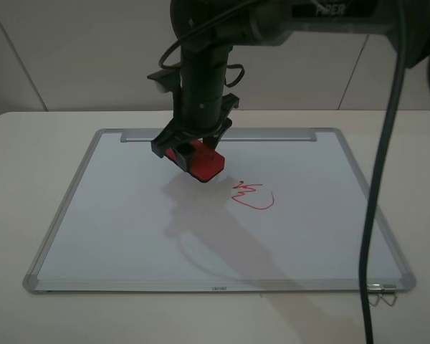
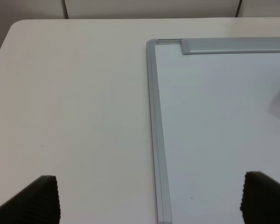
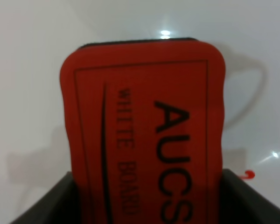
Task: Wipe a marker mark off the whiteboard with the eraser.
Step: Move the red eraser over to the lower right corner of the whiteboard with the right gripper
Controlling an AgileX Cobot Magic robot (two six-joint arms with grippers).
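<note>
The red eraser point(image 1: 201, 163) with black "AUCS" lettering point(image 3: 144, 126) is clamped in my right gripper point(image 1: 190, 154), tilted just above the far middle of the whiteboard point(image 1: 129, 229). The only red ink in the exterior view is a squiggle over a rounded loop point(image 1: 253, 197), right of the eraser and nearer the front. This character-like marker mark is visible. A speck of red ink point(image 3: 247, 175) shows beside one right finger. My left gripper point(image 2: 149, 200) is open over the table beside the board's left frame point(image 2: 154, 130), holding nothing.
The silver tray bar point(image 1: 218, 135) runs along the board's far edge. A metal clip point(image 1: 383, 292) sits at the near right corner. A dark cable point(image 1: 380, 179) hangs down the right side. The white table point(image 2: 74, 102) surrounds the board.
</note>
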